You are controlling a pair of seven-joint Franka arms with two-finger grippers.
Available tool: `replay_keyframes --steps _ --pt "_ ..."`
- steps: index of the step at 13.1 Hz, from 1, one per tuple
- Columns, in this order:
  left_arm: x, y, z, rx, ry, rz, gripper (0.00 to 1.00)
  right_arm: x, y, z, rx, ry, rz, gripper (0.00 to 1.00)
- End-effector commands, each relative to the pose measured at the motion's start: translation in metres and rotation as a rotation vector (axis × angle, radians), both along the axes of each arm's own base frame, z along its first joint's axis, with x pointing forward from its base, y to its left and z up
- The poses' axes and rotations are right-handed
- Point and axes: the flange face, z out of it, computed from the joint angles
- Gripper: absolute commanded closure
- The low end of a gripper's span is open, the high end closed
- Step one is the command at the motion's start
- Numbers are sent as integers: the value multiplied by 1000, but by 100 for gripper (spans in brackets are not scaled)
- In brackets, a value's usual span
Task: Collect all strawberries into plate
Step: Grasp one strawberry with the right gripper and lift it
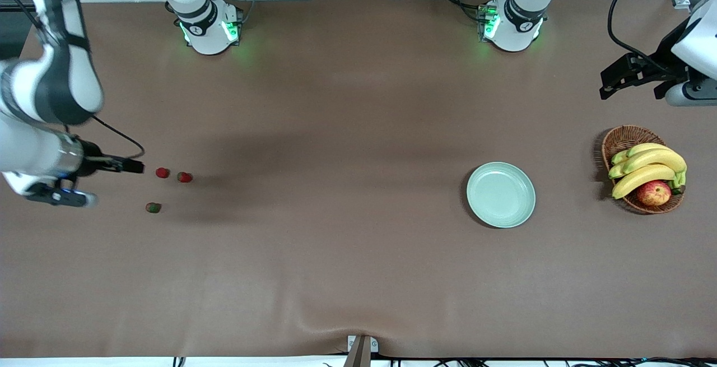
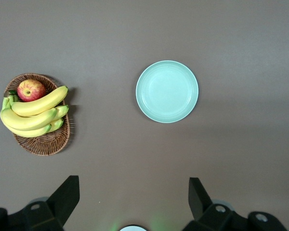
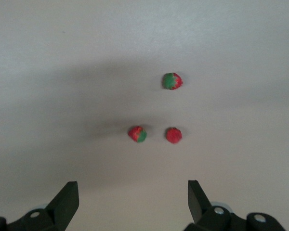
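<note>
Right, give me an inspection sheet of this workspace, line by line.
Surface: brown table, a crease at its front edge.
Job's things: three strawberries on the cloth at the right arm's end; plate empty, toward the left arm's end.
Clutter: wicker basket with bananas and an apple, beside the plate.
Grippers: right gripper open above the table beside the strawberries; left gripper open, up above the table by the basket.
Cables: black cable on the right arm.
Surroundings: metal frame rails along the table's edge.

Both arms glossy white shells, black joint bands. Bases [image 1: 208,29] glow green LEDs, upper frame. Black cable [image 1: 120,134] loops off right arm. Black angular fingers [image 2: 63,198], round screws.
</note>
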Motion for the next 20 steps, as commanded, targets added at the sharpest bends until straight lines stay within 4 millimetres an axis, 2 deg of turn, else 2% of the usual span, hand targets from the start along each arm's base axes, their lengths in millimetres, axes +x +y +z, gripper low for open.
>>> replay_keyframes --steps 1,3,5,8,11,14,15,17,20 --pt "2 -5 2 -22 -12 -8 0 -9 13 -68 4 27 8 0" --pt "1 -5 3 -30 -11 -16 0 -9 20 -106 4 52 17 0" --pt "-1 -4 2 -27 -1 -27 0 -7 25 -133 4 60 27 0" --pt "-1 -5 4 -28 -5 -29 0 -13 31 -165 5 107 37 0" --pt "-4 -9 3 -27 7 -53 0 -20 31 -182 6 141 36 0" --pt "-3 -11 1 -27 12 -65 0 -21 31 -187 11 148 54 0" --pt "-3 -11 -1 -27 15 -65 0 -23 27 -194 17 160 64 0" --pt "-3 -14 -1 -27 15 -70 0 -27 22 -204 25 183 72 9" --pt "-3 -17 -2 -26 18 -73 0 -29 22 -205 26 198 72 33"
